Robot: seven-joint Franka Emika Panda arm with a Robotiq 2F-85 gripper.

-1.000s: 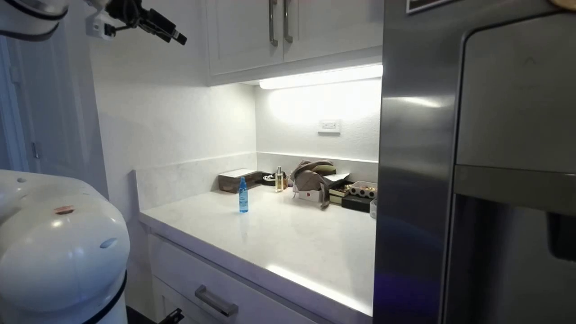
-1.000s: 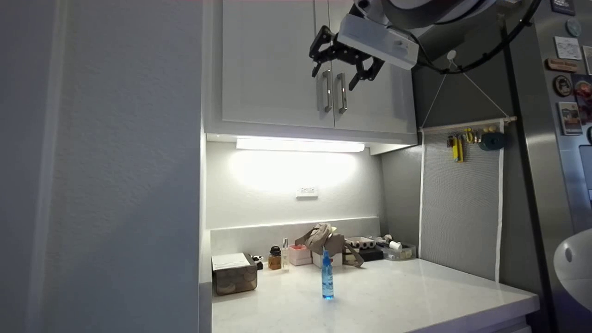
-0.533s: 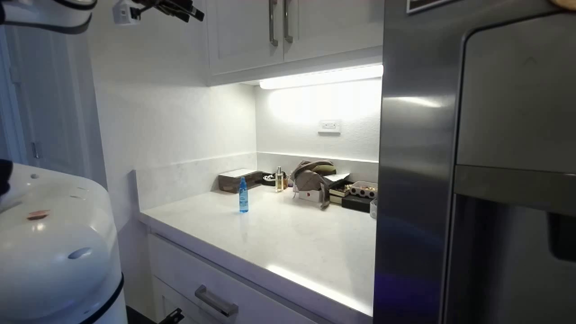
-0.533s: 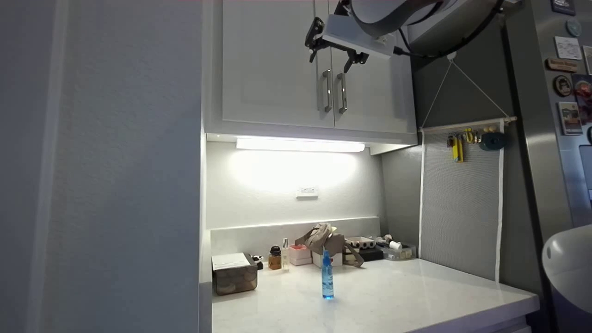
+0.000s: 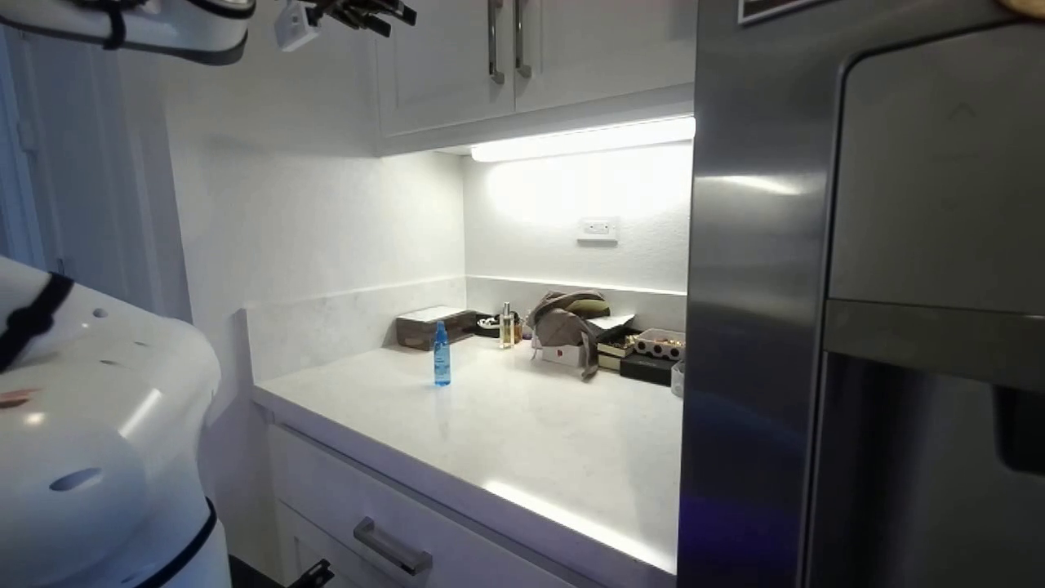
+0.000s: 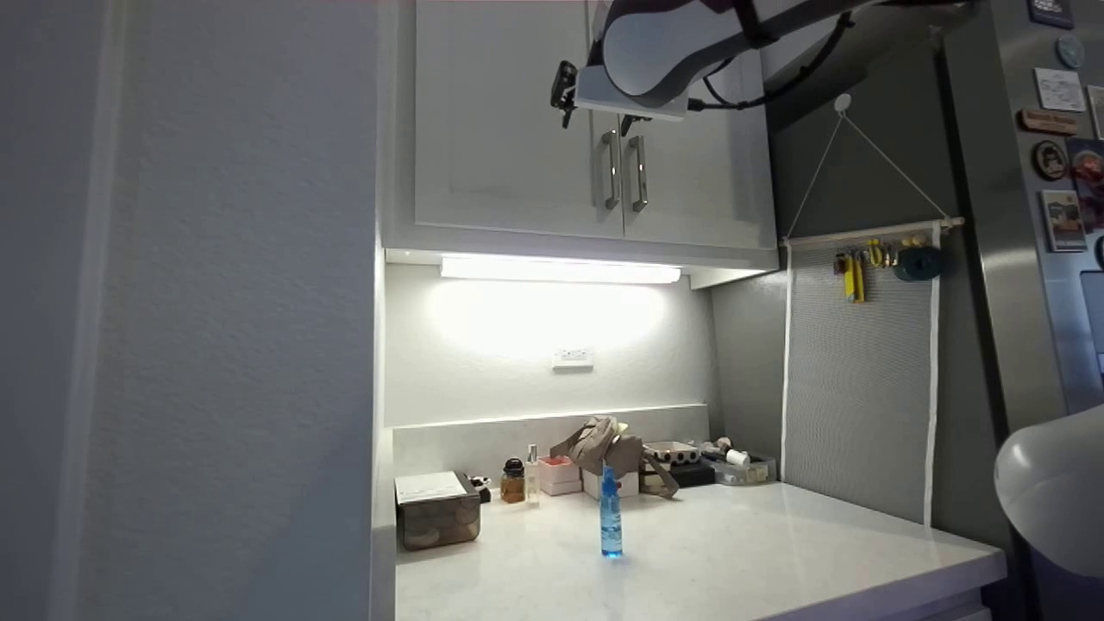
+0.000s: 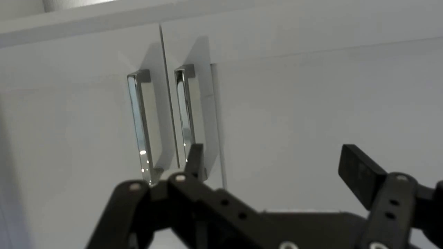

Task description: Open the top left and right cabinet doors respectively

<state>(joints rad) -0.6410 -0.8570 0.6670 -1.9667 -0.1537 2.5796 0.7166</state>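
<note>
Both doors are closed: the white rectangular left cabinet door (image 6: 509, 129) and the white rectangular right cabinet door (image 6: 703, 181) sit edge to edge on the wall cabinet, right above a long glowing white light bar (image 6: 561, 270). The wrist view has it all upside down btw, so the left door fills the right part there.

The black two-finger gripper (image 7: 273, 155) has its jaws spread wide, just door panel showing between them. It hangs up in front of the left door, close to the seam. In the wrist view one fingertip (image 7: 195, 157) overlaps the end of the left door's shiny silver bar handle (image 7: 183, 107); can't really tell if they touch. The right door's shiny silver bar handle (image 7: 137, 117) is just beside that one, across the seam. The white robot arm with black trim (image 6: 655, 52) reaches in from the upper right in an exterior view.

Down on the pale marbled countertop (image 6: 733, 543), a translucent blue spray bottle (image 6: 611, 522) stands upright, well below the doors. Further back there's a smoky brown see-through box with a white top (image 6: 440, 522), a squat amber bottle with a black cap (image 6: 512, 485) and a crumpled taupe cloth bundle (image 6: 593, 446). A brushed stainless-steel fridge (image 5: 759, 327) stands beside the counter.
</note>
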